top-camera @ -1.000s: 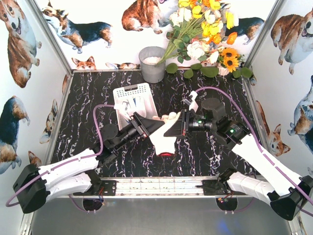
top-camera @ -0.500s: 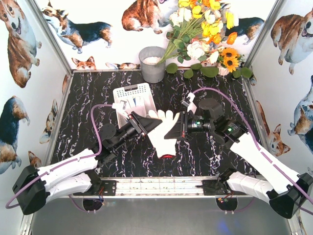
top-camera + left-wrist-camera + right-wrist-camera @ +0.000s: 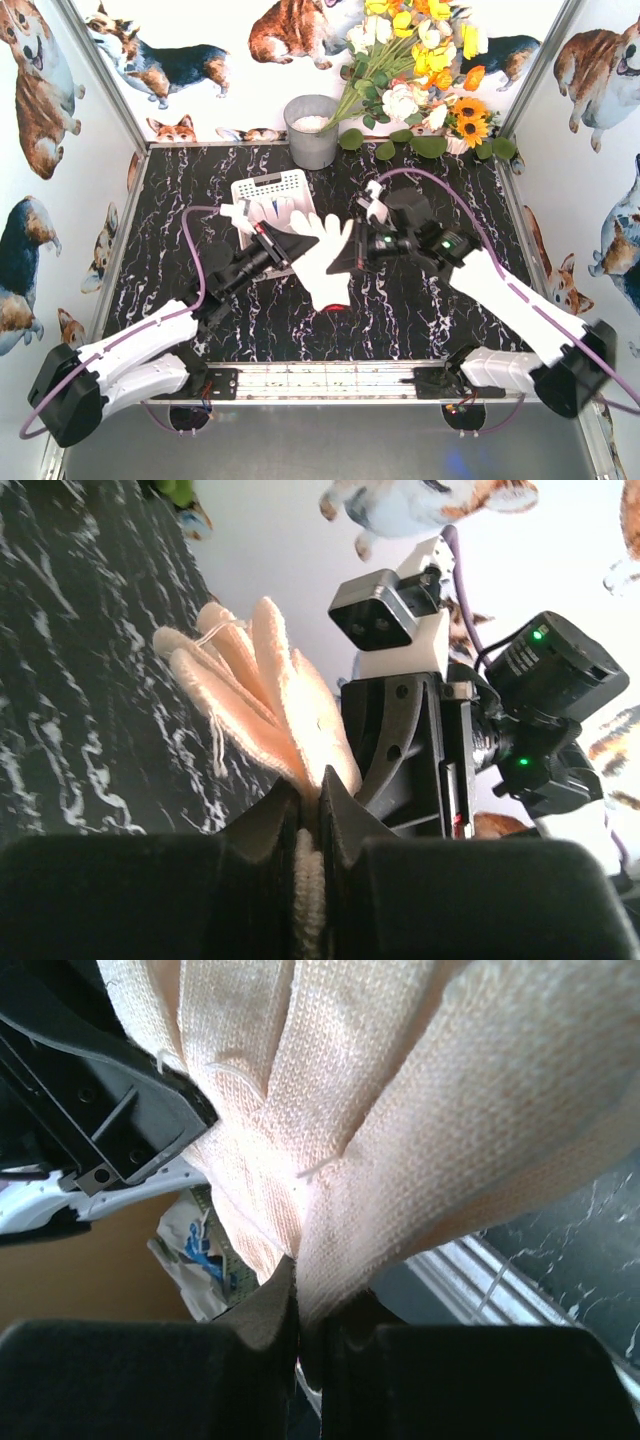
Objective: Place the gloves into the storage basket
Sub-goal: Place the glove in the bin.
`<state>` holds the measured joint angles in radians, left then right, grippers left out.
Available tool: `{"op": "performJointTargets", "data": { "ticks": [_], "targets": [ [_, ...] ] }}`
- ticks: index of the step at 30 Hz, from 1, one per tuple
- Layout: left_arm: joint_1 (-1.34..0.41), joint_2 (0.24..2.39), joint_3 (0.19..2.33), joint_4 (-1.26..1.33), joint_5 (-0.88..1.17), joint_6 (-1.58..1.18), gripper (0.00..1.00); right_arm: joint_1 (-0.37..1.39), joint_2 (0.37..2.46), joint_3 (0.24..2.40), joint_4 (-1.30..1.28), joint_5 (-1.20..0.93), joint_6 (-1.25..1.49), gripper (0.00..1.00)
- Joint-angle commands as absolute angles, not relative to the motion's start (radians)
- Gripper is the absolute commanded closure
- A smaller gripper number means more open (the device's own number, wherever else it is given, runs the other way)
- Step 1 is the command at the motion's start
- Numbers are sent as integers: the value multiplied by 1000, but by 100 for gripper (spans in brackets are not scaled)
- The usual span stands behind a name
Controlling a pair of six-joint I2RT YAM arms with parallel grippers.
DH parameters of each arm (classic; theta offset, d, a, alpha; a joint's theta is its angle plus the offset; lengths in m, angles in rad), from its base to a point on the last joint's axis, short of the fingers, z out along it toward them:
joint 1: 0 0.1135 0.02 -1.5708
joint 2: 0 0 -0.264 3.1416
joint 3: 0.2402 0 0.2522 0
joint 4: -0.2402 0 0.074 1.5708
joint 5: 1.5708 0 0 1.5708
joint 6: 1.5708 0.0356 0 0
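Above the middle of the worktop (image 3: 180, 220), just in front of the storage basket (image 3: 268, 181), one of the gloves (image 3: 322, 268) hangs between the two arms, fingers toward the far side and red-trimmed cuff toward the bases. It looks a light, limp knit that will drape and fold rather than slip, so a pinch through the palm fabric should serve. Left end effector (image 3: 305, 243) is pinched narrow on its left edge and right end effector (image 3: 345, 255) is clamped on its right, both arms reaching forward and inward, tips facing.
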<state>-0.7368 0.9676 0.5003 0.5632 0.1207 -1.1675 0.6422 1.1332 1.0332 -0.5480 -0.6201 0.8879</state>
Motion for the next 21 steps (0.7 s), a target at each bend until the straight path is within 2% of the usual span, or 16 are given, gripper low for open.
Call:
{"op": "performJointTargets", "data": {
  "ticks": [1,9,14,21],
  "targets": [
    [-615,982,539,537,225,-1122,100,649,1250,1152,-503,-559,777,100],
    [-381,1132,608,531,441,-985,100,647,1566,1353,-481,-510,660,100],
    [-268,1247,667,512,482,-873,100,643,1759,1500,-486,-495,612,100],
    [-197,1400,711,543,509,-773,100,625,1986,1669,-492,-529,581,100]
  ]
}}
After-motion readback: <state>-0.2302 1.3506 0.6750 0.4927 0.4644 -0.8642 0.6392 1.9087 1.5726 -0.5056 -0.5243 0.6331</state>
